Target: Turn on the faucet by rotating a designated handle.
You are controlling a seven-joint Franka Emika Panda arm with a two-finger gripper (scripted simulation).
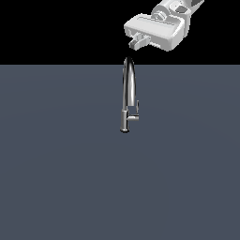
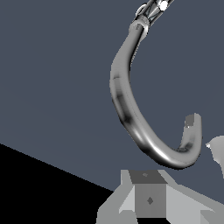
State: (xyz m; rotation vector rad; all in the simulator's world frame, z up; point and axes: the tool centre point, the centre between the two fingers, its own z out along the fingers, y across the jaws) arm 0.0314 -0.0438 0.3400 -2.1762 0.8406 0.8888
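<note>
Flat slate-grey tabletop fills the lower three quarters of the exterior frame, under a band of plain black background across the top. Nothing but one fixture stands on it.

Largest after that is the white arm, entering from the upper right corner of the exterior frame and slanting down toward the centre. Its pale, boxy hand body ends in the pincer, which hangs just above the crown of the spout, near it but apart from it. From this view the fingers read as one short grey stub, so I cannot tell how wide they stand. The wrist view shows only one grey finger block at the bottom centre of the frame and a pale shape at the right edge, which does not settle it either. Nothing is held between them.

Next comes the faucet, a slim chrome gooseneck standing upright at the centre of the exterior frame, slightly above the middle, on a short cylindrical base. In the wrist view its arched spout sweeps as a bright curve from the upper right down to the lower right.

Smallest is the handle, a thin chrome lever on a short stub at the exterior view's right of the lower body, untouched.
</note>
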